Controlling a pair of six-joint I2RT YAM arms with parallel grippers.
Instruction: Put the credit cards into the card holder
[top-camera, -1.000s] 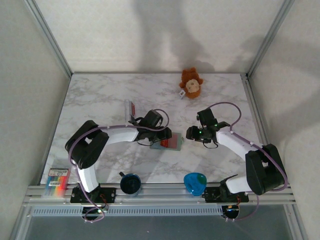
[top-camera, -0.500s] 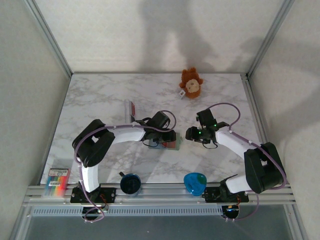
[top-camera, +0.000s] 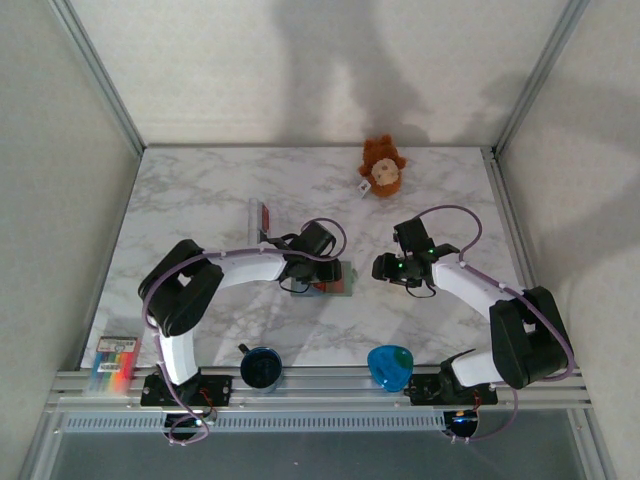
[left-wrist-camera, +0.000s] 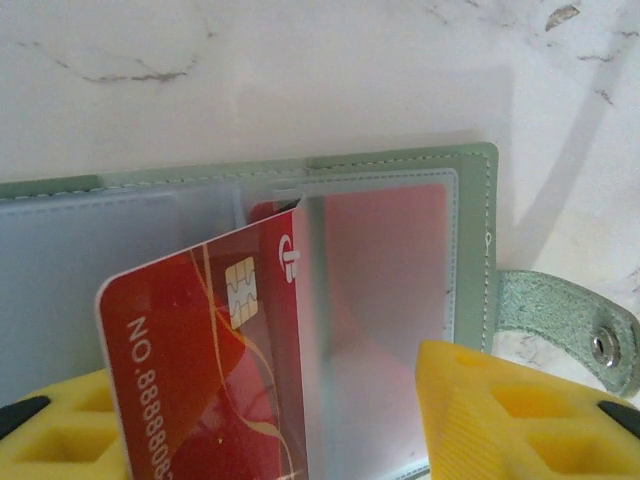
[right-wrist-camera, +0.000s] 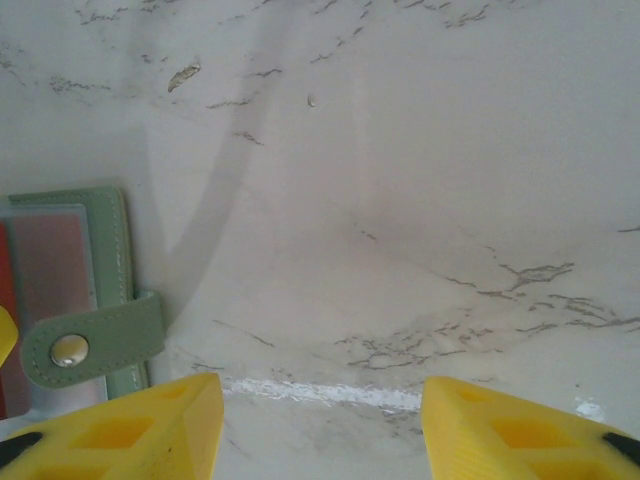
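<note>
The card holder (left-wrist-camera: 400, 165) lies open on the marble, green rim up, with clear sleeves inside. One red credit card (left-wrist-camera: 380, 280) shows pink through the right sleeve. A second red credit card (left-wrist-camera: 190, 370), chip up, lies tilted with its right edge tucked under that sleeve's lip. My left gripper (left-wrist-camera: 300, 410) is low over the holder (top-camera: 338, 285) with its jaws apart; the card's lower part overlaps the left finger (left-wrist-camera: 50, 440), and the right finger (left-wrist-camera: 520, 420) rests over the sleeve. My right gripper (right-wrist-camera: 320, 400) is open over bare marble, just right of the holder's strap (right-wrist-camera: 90, 345).
A brown plush toy (top-camera: 382, 167) sits at the back. A clear display stand (top-camera: 261, 218) is behind the left arm. A dark blue cup (top-camera: 261, 367), a blue object (top-camera: 389, 365) and a marker pack (top-camera: 113, 358) lie along the near edge.
My left gripper has shifted over the card holder and now covers more of it. The right arm has stayed put.
</note>
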